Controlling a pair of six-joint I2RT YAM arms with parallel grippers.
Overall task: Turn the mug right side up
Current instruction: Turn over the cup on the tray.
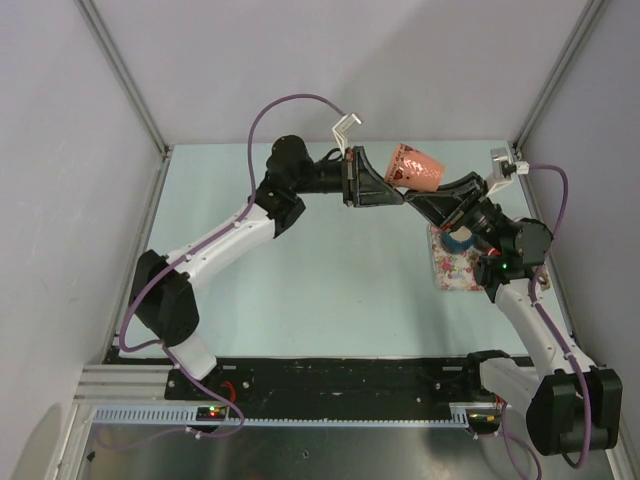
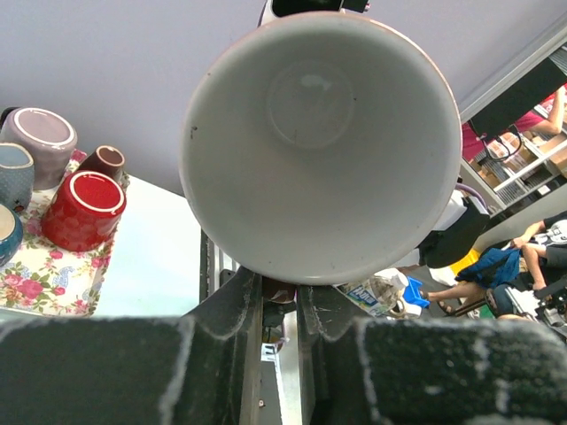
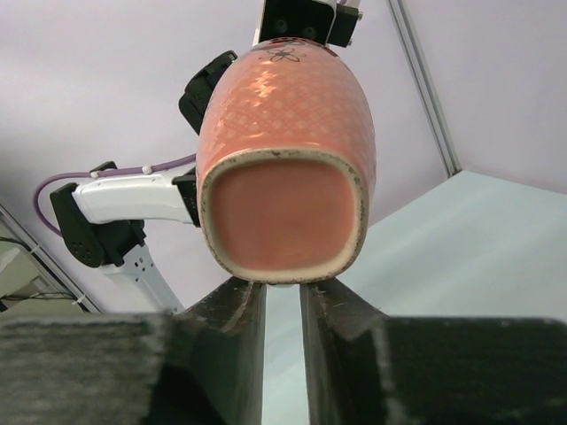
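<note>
- mug (image 3: 288, 115): salmon-orange outside, fine diamond lattice; white inside.
- tray (image 2: 53, 283): cream, pink roses.
- cup (image 2: 81, 210) on tray: red, apparently white-lined.
- table (image 1: 330, 270) under tray: pale mint.

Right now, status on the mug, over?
Left end effector and right end effector shut on mug. Mug airborne, sideways between them. Floral tray of cups under right arm.

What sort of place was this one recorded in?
Probably a lab robot cell: a table boxed in by grey panels, a floral tray of mugs, and people sitting among clutter beyond.
</note>
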